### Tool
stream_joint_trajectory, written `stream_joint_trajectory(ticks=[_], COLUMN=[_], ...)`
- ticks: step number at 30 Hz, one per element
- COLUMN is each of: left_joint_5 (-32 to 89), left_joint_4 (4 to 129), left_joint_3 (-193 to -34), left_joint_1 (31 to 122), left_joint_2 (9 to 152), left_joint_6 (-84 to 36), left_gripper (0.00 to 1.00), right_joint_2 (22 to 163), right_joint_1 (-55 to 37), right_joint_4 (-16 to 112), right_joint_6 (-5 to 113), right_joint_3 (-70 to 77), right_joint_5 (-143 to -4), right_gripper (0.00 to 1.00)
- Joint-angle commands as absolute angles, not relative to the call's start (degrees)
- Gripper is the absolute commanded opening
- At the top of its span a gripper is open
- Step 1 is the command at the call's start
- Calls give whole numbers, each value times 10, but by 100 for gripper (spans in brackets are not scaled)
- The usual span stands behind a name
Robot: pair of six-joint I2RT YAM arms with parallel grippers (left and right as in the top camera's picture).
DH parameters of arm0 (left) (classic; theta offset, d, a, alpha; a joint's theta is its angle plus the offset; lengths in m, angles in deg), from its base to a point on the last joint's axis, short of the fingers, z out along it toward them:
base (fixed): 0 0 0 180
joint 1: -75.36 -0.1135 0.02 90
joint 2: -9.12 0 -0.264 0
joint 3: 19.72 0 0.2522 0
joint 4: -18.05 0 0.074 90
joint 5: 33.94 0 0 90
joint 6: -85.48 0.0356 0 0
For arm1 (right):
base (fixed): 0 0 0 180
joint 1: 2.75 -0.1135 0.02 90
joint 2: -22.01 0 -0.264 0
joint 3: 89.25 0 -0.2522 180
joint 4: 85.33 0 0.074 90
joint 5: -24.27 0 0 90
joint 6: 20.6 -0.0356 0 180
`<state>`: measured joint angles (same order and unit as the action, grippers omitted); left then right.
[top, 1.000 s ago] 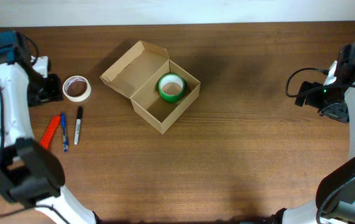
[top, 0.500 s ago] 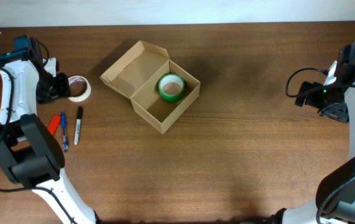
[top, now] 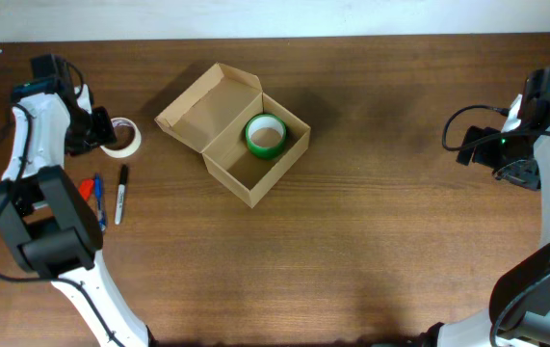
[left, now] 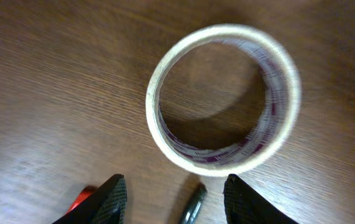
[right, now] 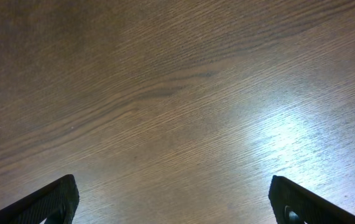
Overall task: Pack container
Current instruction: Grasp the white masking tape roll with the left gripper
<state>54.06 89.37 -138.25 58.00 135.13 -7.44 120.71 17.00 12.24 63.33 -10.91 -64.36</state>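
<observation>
The container [top: 219,108] is a tan cardboard box standing open at the table's middle, its flap lid folded back to the upper left. A green tape roll [top: 265,136] lies inside it. A white tape roll [top: 120,138] lies flat on the table to the left. My left gripper [top: 88,133] is right at that roll's left side. In the left wrist view the white tape roll [left: 276,81] lies just ahead of my left gripper [left: 176,202], which is open with nothing gripped. My right gripper [top: 469,149] [right: 177,202] is wide open over bare wood at the far right.
A red marker [top: 85,187], a blue pen [top: 99,202] and a black marker [top: 120,194] lie side by side below the white roll. The black marker's tip [left: 193,204] shows on the table between the left fingers. The table's back edge runs along the top.
My left arm has swung down and to the right, bringing the gripper against the white tape roll's left side. The right arm, the box and the green roll have not moved.
</observation>
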Motion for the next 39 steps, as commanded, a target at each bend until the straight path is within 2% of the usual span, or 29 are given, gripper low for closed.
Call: stream_joint_trajectory(ticks=[1,14,19,24,26,34,39], left_joint_5=[533,533,533,533,532,529,539], left_joint_4=[888,864,865,865,866,931,1068], left_joint_3=[-1381,-1381,-1381,-1381,-1381,-1420,-1579], left_joint_1=[581,581,581,581,581,581,581], left_joint_2=[1375,1419,1427,1430,1430,1430,1430], left_joint_6=[-84,-84,-84,-84,-84,-84,-73], left_gripper=[50,50,38,9,3,2,2], right_joint_2=[1210,1210,1210,1210,1210,1210,1210], right_joint_1=[172,172,172,172,172,172,172], right_joint_4=[124,124,124,124,124,124,124], right_joint_6=[629,629,629,629,629,629,629], right_joint_3=[-106,-106,-106,-106,-106,-106,-106], right_joint_5=[-649,-649,-649,-649,-649,-649,-649], right_gripper=[99,99,99,99,99,99,99])
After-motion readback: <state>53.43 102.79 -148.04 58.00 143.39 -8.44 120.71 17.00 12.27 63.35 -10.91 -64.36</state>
